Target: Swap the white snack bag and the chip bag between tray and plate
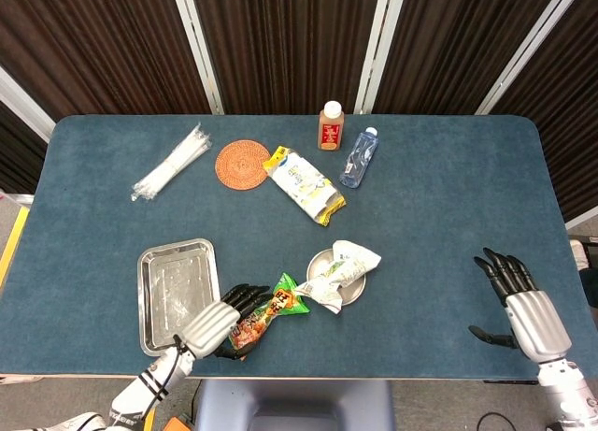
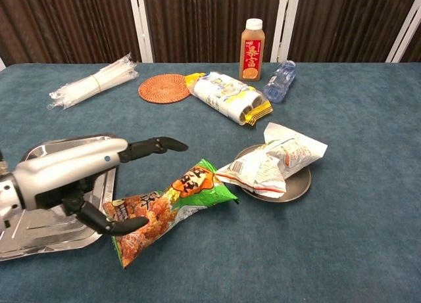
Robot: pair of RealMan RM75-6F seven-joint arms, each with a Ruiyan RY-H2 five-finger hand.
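Note:
The chip bag, orange with a green end, lies on the table between the steel tray and the round plate. The tray has nothing in it. The crumpled white snack bag lies on the plate, hanging over its rim. My left hand hovers at the bag's orange end, fingers stretched above it and thumb low beside it, gripping nothing. My right hand is open near the front right edge, seen only in the head view.
Along the back are a bundle of clear straws, a woven coaster, a yellow-white package, a brown drink bottle and a lying water bottle. The front table edge runs close below the tray and chip bag.

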